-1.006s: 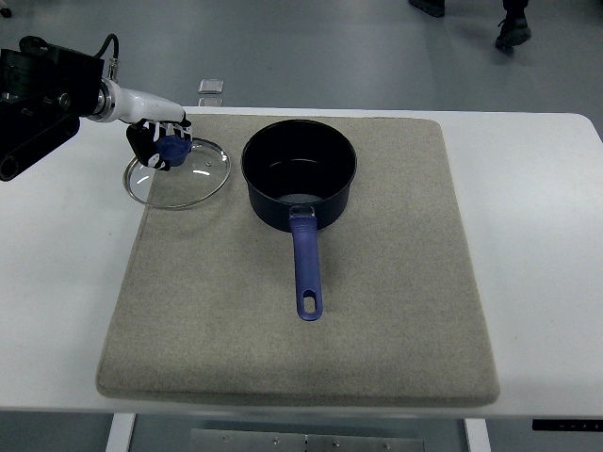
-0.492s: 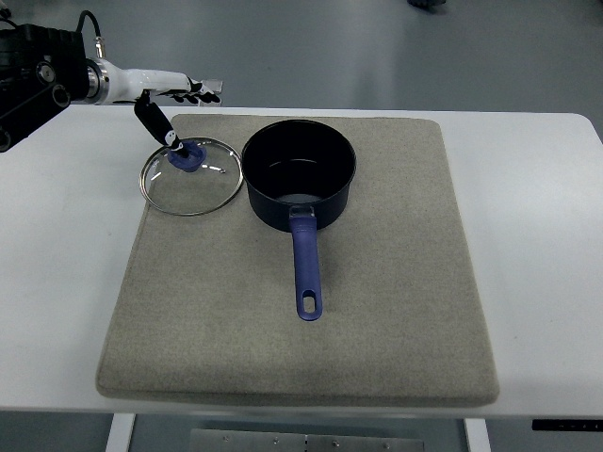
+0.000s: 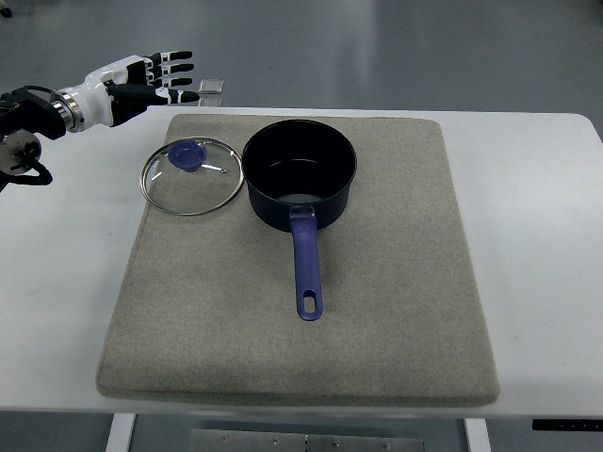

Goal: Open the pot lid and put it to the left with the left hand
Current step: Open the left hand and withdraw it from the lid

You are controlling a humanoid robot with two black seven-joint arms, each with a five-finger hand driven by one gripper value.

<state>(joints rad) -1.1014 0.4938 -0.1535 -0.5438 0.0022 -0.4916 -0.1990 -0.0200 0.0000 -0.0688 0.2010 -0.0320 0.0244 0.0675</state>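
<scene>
Top view, looking steeply down. A dark blue, round metal saucepan with a long blue handle stands uncovered on a grey-beige rectangular felt mat, which covers most of a white desk. The handle points toward 6 o'clock. A round glass lid with a metal rim and a blue knob lies flat at the saucepan's 9 o'clock, its rim touching or nearly touching the saucepan wall; the gap cannot be resolved. The lid rests mostly on the mat, with its left rim reaching the mat's left edge. The white-and-black left hand hangs at the lid's 11 o'clock, clear of it and above the desk's far-left corner; its fingers are spread wide and hold nothing. The right hand is out of view.

Progress, as judged: the lid is off and set down on the left, so the task appears essentially complete; only the arm's retreat could remain.

Clearance: bare desk lies open to the lid's 9 o'clock, and the mat is free from 3 to 6 o'clock of the saucepan. A small grey block sits at the desk's far edge, just beside the fingertips.
</scene>
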